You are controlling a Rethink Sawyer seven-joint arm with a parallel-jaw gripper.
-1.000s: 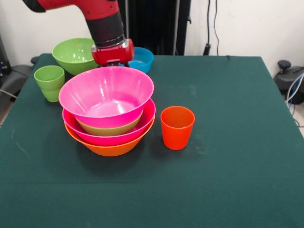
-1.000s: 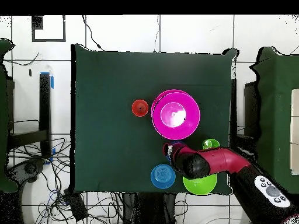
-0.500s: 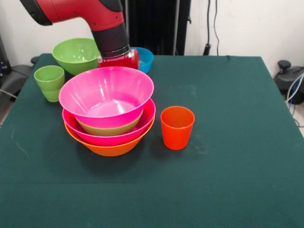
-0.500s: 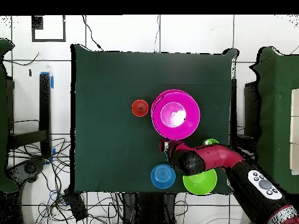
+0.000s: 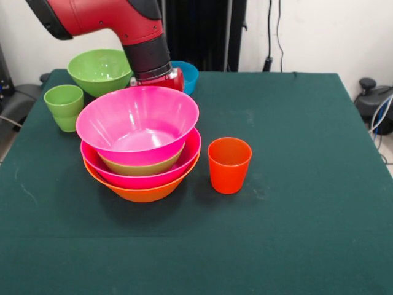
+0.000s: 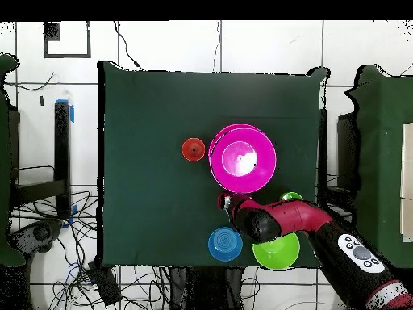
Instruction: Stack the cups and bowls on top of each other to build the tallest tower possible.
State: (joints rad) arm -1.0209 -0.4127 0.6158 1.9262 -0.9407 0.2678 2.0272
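The tower (image 5: 140, 142) stands left of centre: an orange bowl (image 5: 142, 193) lowest, then a pink bowl, a green one, and a large pink bowl (image 6: 242, 157) on top. An orange-red cup (image 5: 229, 165) stands upright just right of it, apart from it. A light green cup (image 5: 64, 106) sits at the far left. Behind the tower are a loose green bowl (image 5: 98, 70) and a blue bowl (image 5: 187, 75). My gripper (image 6: 226, 199) is low behind the tower, between it and the blue bowl. The top pink bowl hides its lower end in the front view.
The red arm (image 6: 302, 219) crosses above the green bowl (image 6: 276, 252) and the green cup (image 6: 291, 198). Green cloth covers the table (image 5: 295, 184). Cables and stands lie beyond the table's edges.
The arm's wrist has sunk lower behind the tower and shifted a little toward the blue bowl's side. Bowls and cups have not moved.
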